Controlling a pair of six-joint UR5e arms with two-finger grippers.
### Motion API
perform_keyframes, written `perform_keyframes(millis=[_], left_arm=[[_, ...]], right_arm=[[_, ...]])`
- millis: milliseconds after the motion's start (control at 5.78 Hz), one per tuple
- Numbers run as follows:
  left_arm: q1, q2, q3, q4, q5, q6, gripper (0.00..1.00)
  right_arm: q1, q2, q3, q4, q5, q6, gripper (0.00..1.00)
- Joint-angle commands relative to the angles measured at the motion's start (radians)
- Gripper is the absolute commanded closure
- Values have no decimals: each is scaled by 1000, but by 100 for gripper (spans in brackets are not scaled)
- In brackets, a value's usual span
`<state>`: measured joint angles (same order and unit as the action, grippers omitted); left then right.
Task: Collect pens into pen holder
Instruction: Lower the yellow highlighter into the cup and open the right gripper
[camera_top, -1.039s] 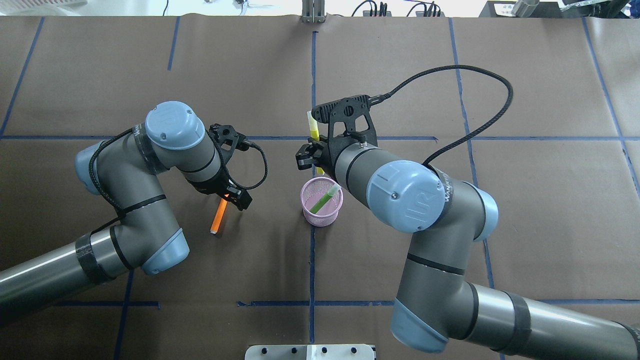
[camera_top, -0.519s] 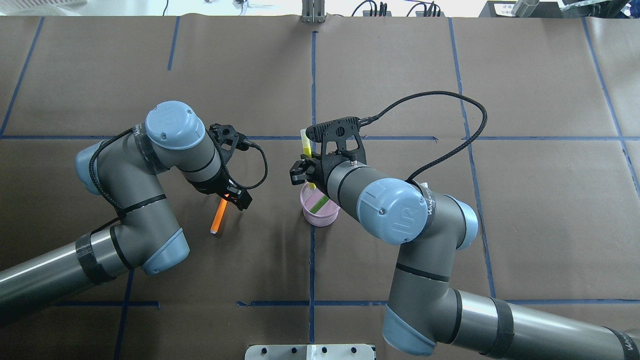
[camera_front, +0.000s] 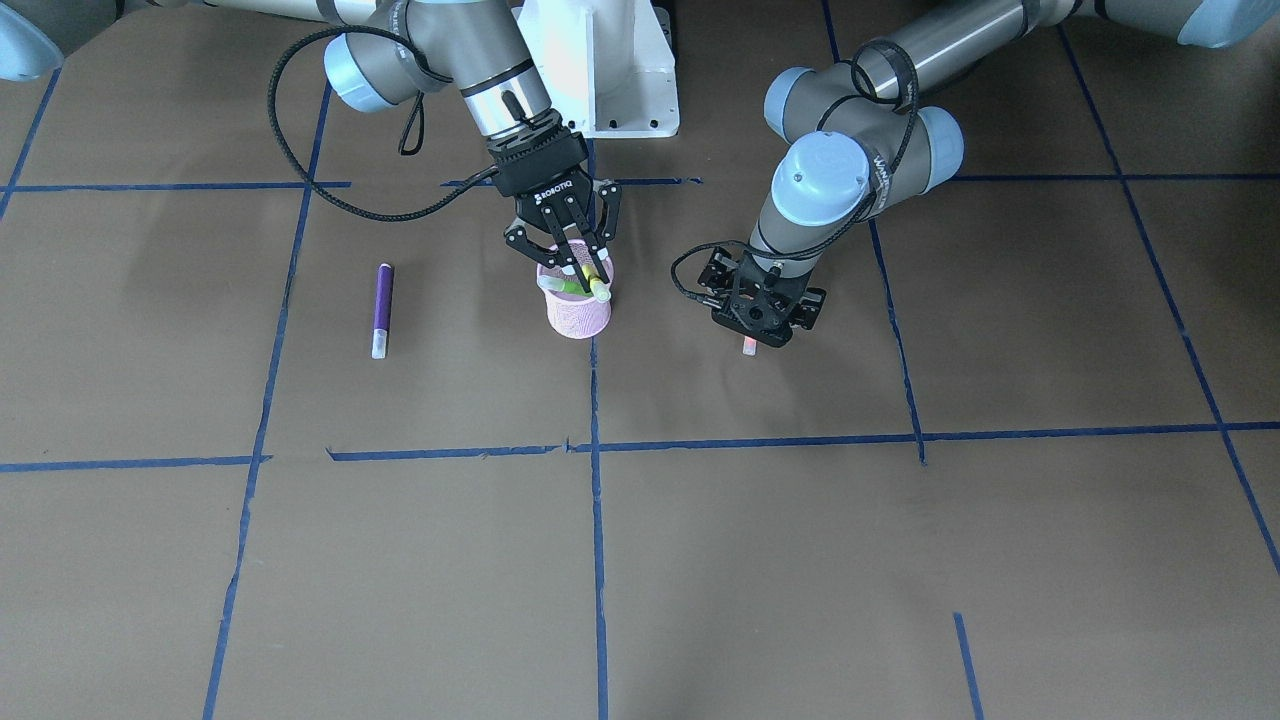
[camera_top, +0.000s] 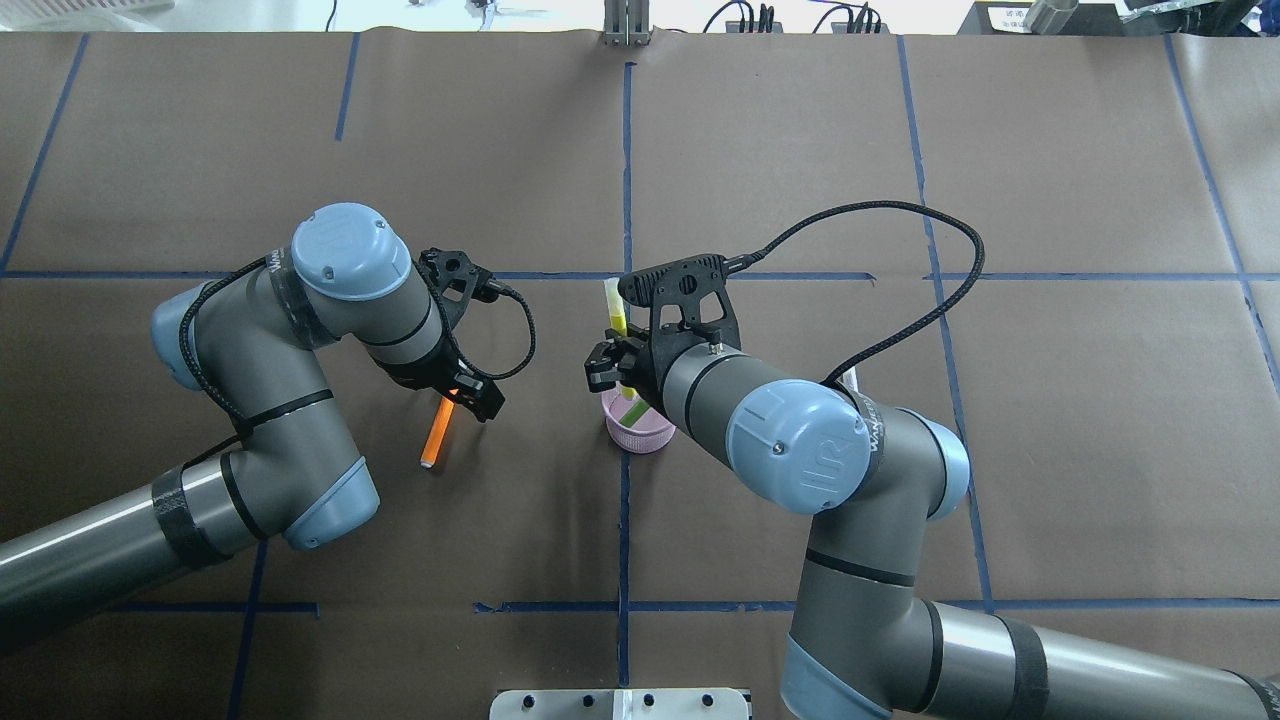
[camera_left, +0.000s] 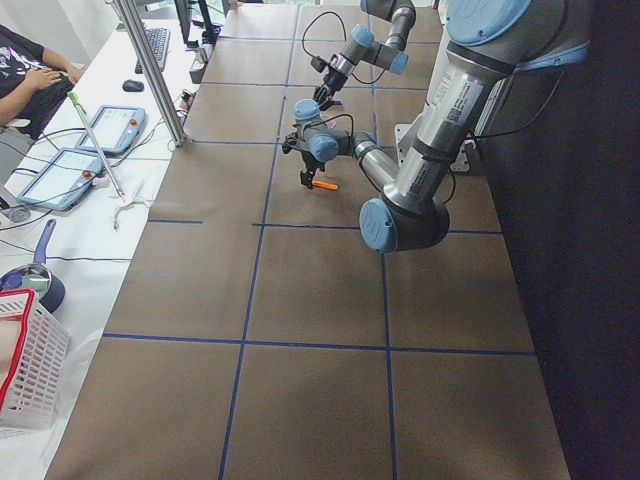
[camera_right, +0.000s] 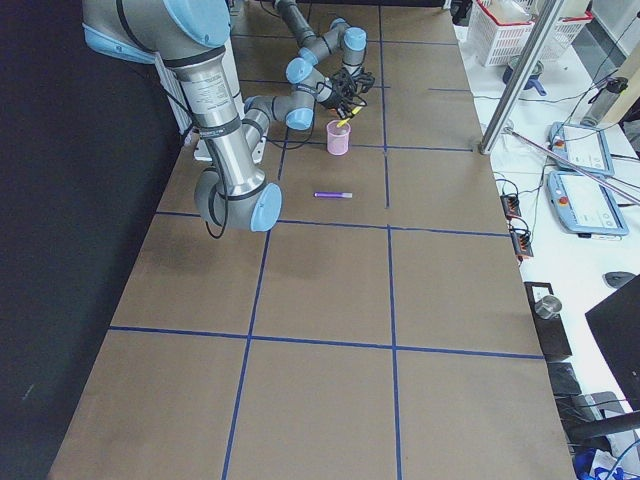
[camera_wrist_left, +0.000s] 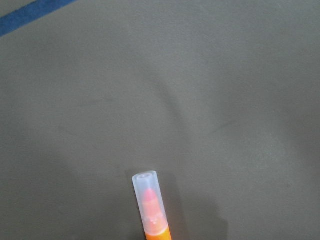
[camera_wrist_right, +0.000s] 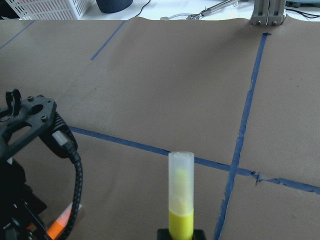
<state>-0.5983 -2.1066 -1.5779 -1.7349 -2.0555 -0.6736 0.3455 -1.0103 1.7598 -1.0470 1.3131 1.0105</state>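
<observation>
The pink mesh pen holder (camera_front: 578, 315) stands near the table's middle, and it shows in the overhead view (camera_top: 640, 437) too. A green pen (camera_top: 634, 412) leans inside it. My right gripper (camera_front: 575, 272) is right over the holder, shut on a yellow pen (camera_top: 613, 315) whose lower end dips into the cup. The pale cap points up and away from me. My left gripper (camera_top: 462, 392) is down at the table, open over the cap end of an orange pen (camera_top: 435, 432) that lies flat. A purple pen (camera_front: 381, 310) lies alone on my right side.
The white robot base block (camera_front: 600, 70) sits behind the holder. Blue tape lines grid the brown table cover. My right forearm and elbow (camera_top: 800, 450) hang over the area just right of the holder. A person and tablets (camera_left: 110, 130) are beyond the far edge.
My right gripper carried the yellow pen towards me, over the holder, and lowered it so its lower end is in the cup. The left arm and the orange pen have not moved.
</observation>
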Motion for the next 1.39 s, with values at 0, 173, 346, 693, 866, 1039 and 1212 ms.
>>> perform_keyframes(millis=[0, 173, 346, 693, 866, 1039, 1212], left_arm=[[0, 0, 1, 0, 0, 2, 0], [0, 0, 1, 0, 0, 2, 0], [0, 0, 1, 0, 2, 3, 0], [-1, 0, 3, 2, 2, 5, 0], [-1, 0, 3, 2, 0, 5, 0], [0, 0, 1, 2, 0, 5, 0], [0, 0, 1, 2, 0, 5, 1]], right_arm=[[-10, -11, -2, 1, 0, 0, 100], [-11, -11, 0, 2, 0, 3, 95], [-11, -11, -3, -1, 0, 19, 17], [-10, -10, 4, -1, -2, 20, 0], [12, -1, 33, -36, 9, 19, 0], [67, 10, 147, -238, 100, 17, 0], [134, 21, 199, -366, 226, 14, 0]])
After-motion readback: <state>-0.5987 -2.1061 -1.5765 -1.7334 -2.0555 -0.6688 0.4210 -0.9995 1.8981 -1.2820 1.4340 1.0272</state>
